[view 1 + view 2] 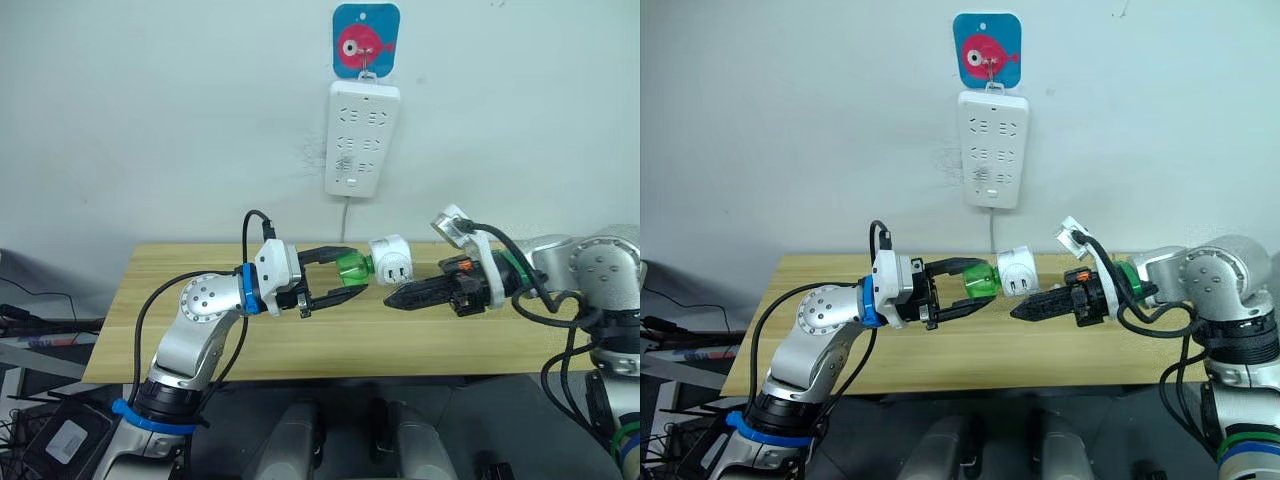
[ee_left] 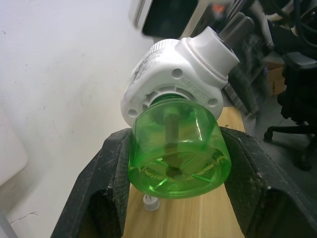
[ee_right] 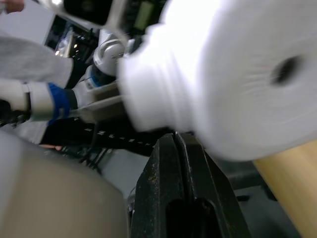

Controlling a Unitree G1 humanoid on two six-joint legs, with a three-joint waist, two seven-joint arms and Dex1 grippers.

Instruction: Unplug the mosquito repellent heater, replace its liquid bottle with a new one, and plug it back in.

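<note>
Bottle (image 2: 176,148) sits clamped in my left gripper (image 1: 340,283), slick and light; right gripper (image 1: 392,298), closed empty, should take heater (image 1: 390,260) by its ribbed body.

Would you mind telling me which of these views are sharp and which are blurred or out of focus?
Both eye views are sharp and evenly lit; the left wrist view shows the green bottle and heater crisply, with the background behind blurred; in the right wrist view the heater is smeared and soft, while the right hand is fairly clear.
</note>
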